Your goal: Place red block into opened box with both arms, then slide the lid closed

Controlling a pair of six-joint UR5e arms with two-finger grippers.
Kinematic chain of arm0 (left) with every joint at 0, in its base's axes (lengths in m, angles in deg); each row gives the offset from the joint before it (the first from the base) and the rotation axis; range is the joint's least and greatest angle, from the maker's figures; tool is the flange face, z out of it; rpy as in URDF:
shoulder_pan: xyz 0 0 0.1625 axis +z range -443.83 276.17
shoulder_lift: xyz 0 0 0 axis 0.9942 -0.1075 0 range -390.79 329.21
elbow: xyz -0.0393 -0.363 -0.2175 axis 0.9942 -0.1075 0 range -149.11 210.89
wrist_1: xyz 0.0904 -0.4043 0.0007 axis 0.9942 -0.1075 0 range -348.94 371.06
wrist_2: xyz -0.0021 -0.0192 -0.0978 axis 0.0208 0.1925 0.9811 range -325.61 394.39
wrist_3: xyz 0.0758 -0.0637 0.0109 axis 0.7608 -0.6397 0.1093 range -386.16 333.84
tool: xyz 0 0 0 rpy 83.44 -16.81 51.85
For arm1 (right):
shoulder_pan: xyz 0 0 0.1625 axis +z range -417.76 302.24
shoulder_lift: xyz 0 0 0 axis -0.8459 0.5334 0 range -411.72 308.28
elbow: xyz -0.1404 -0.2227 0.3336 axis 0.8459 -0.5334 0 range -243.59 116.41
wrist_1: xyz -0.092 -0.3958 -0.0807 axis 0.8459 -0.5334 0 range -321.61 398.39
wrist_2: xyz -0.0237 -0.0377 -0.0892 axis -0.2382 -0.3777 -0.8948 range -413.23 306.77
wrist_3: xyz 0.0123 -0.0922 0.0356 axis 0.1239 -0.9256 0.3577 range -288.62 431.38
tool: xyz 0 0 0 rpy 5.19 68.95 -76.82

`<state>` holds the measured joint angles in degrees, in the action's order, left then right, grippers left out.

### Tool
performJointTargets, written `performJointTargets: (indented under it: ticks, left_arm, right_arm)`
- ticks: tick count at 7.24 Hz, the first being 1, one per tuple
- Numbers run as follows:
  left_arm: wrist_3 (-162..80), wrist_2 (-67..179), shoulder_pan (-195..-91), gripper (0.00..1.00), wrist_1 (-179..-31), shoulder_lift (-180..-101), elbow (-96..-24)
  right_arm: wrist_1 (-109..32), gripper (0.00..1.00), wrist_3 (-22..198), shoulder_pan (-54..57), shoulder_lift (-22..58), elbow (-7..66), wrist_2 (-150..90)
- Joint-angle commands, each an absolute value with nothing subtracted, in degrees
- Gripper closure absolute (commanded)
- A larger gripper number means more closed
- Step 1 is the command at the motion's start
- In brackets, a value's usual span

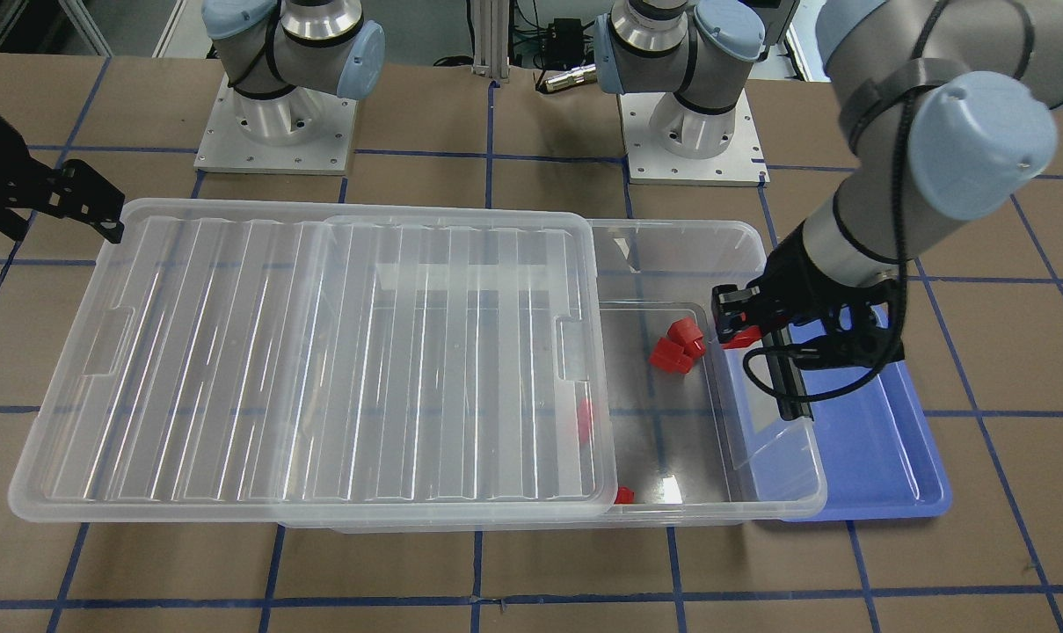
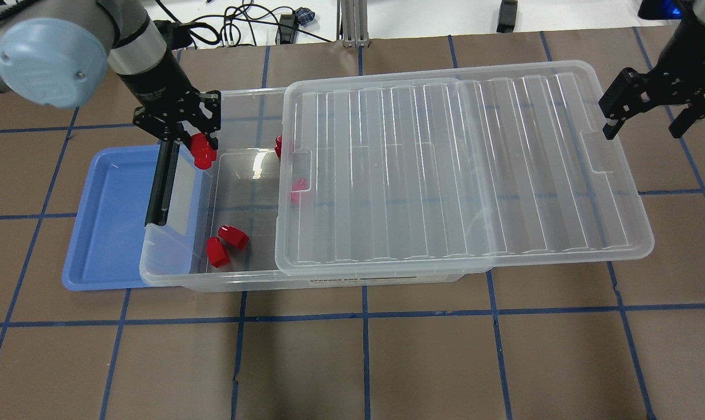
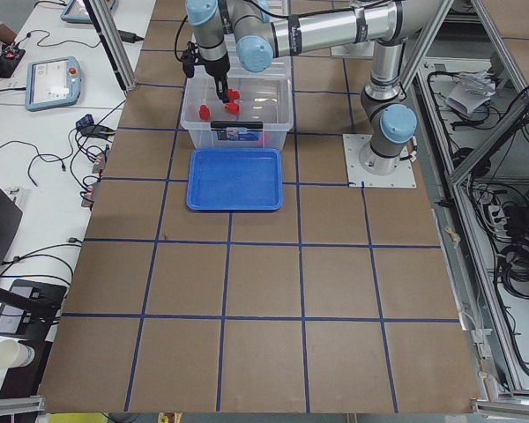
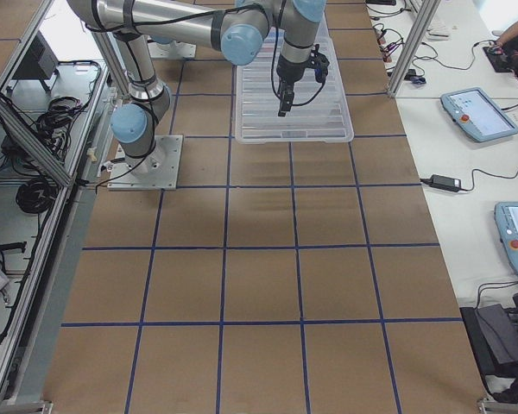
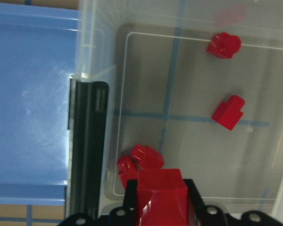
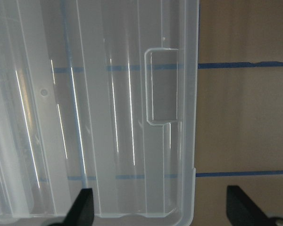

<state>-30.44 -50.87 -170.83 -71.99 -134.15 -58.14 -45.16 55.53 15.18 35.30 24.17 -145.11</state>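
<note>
The left gripper (image 2: 199, 140) pinches the red block (image 2: 202, 151) right over the box's (image 2: 154, 259) open end, just inside the black bar (image 2: 160, 186), so it only needs to drop, while the right gripper (image 2: 644, 127) hangs wide open and empty beside the lid's (image 2: 445, 169) far short edge.

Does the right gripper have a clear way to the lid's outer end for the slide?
Probably yes: the right gripper hangs open at the lid's outer short edge, nothing between them.
</note>
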Motion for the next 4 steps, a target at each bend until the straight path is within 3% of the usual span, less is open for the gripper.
performJointTargets:
  ticks: [1, 4]
  left_arm:
    - [-31.3, -51.2, -171.6, 0.95, -56.8, -136.9, -67.6]
    - [-31.3, -52.4, -171.7, 0.95, -49.2, -137.6, -73.9]
  right_arm:
    - [-45.1, 0.0, 55.6, 15.2, 35.3, 24.1, -145.0]
    - [-44.7, 0.0, 55.4, 15.1, 35.3, 24.1, -145.3]
